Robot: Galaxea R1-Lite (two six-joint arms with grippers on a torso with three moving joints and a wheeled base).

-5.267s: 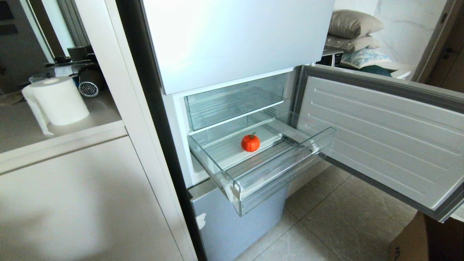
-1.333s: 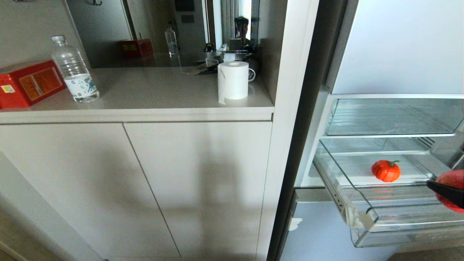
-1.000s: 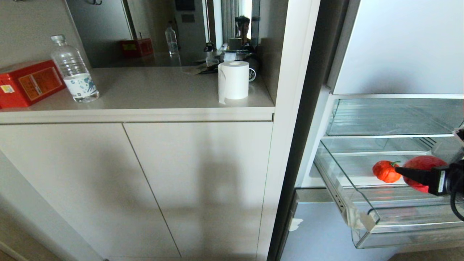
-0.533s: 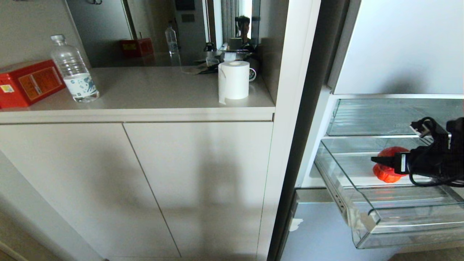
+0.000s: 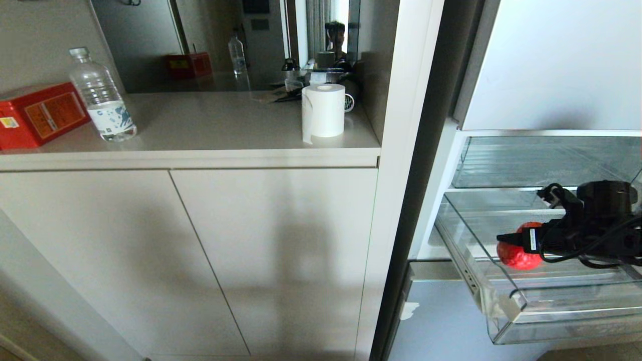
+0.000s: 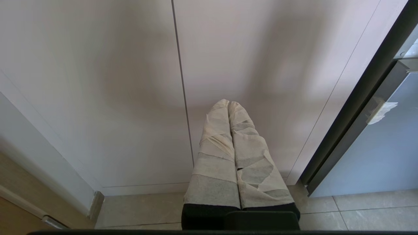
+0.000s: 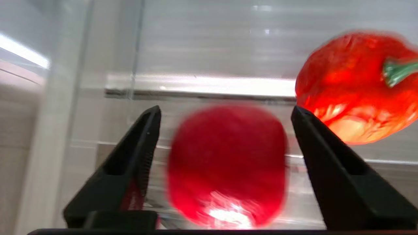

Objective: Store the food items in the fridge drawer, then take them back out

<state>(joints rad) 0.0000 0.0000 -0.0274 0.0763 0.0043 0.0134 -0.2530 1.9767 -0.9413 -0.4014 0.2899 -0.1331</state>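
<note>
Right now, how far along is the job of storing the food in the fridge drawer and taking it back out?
Done: the orange item lies in the fridge drawer. In hand: the right hand is inside the drawer, fingers spread with gaps on both sides of the red item, so it looks just released. The left hand is parked by the cabinet. Left: withdraw the hand, then take both items back out.

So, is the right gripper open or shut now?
Open. The right gripper has a gap on both sides of the red food item, which sits in the fridge drawer.
</note>
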